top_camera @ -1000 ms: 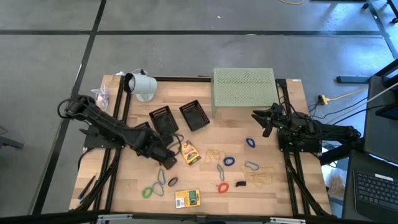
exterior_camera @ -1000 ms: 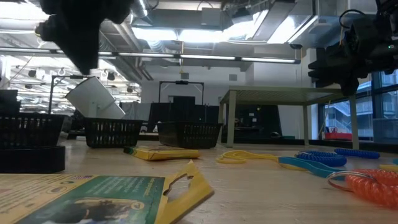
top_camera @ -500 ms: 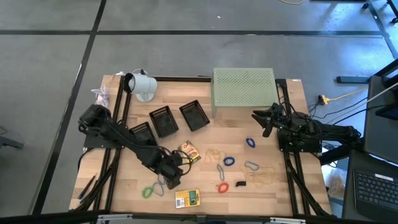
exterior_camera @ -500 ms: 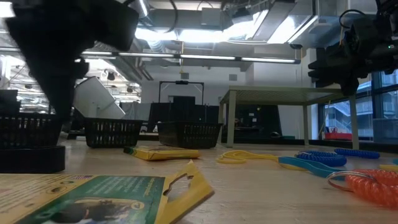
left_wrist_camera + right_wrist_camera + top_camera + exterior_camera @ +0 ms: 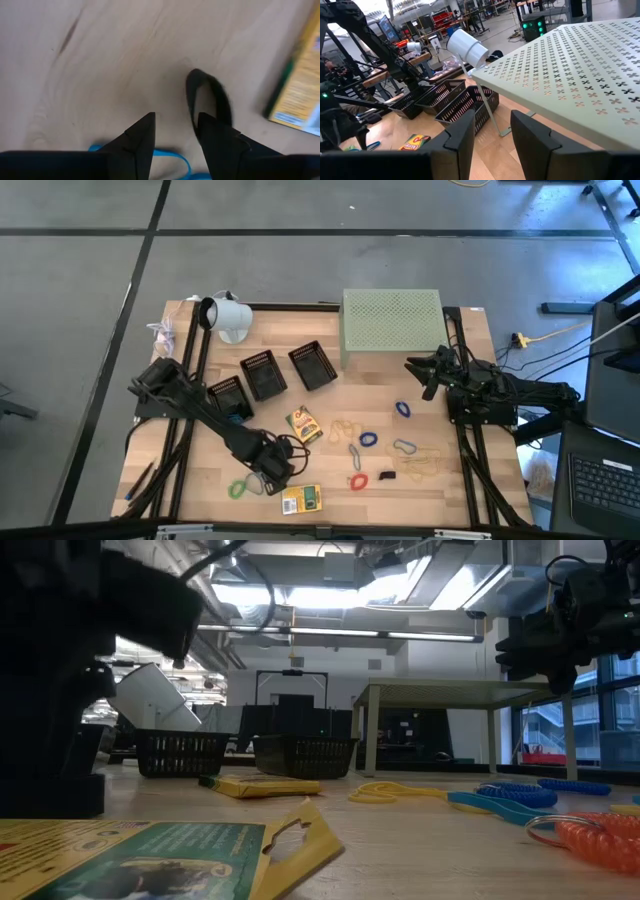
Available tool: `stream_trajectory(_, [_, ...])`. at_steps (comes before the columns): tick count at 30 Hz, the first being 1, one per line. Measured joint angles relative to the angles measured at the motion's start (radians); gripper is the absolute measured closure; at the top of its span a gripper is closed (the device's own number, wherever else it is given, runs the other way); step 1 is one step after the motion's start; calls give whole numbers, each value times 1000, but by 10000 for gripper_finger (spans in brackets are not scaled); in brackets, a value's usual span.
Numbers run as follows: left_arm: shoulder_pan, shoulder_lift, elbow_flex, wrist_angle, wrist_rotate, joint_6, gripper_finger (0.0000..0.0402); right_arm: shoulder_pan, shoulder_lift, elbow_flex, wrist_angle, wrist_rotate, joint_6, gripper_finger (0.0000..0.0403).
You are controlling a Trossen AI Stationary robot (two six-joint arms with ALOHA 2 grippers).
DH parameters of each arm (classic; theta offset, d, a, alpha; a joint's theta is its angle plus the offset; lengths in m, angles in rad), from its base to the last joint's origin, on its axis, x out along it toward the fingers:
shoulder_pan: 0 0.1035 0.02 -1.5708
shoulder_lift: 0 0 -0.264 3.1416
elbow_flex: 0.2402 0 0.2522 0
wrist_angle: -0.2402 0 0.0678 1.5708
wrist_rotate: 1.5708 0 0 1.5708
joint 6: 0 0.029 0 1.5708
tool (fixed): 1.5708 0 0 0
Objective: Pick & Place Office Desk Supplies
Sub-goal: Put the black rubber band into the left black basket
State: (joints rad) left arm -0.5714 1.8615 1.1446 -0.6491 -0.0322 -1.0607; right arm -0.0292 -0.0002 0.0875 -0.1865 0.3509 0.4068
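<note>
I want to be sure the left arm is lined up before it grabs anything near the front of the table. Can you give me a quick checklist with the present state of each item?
1. Left gripper open: ok, a gap shows between its fingers.
2. Target in front of it: ok, a black rubber band lies flat on the wood just past the fingertips.
3. Band centred between the fingers: not ok, it sits off toward one finger.
4. Neighbours clear: cannot tell; a blue rubber band lies under the fingers and a yellow printed packet is close by.
5. Right gripper out of the way: ok, it waits by the pale green perforated stand.
</note>
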Motion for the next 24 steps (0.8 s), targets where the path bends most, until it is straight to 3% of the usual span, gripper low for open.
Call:
stream_trajectory(6, [10,30,5,-7,0,6,279,0,0,0,0,0,0,272])
stream_trajectory(12, [9,30,4,3,-20,42,384,0,0,0,0,0,-2,272])
stream_trajectory(18, [12,36,36,-14,-62,127,398,0,0,0,0,0,-2,272])
stream_trajectory(24, [53,32,132,-7,-323,338,399,0,0,0,0,-1,-1,272])
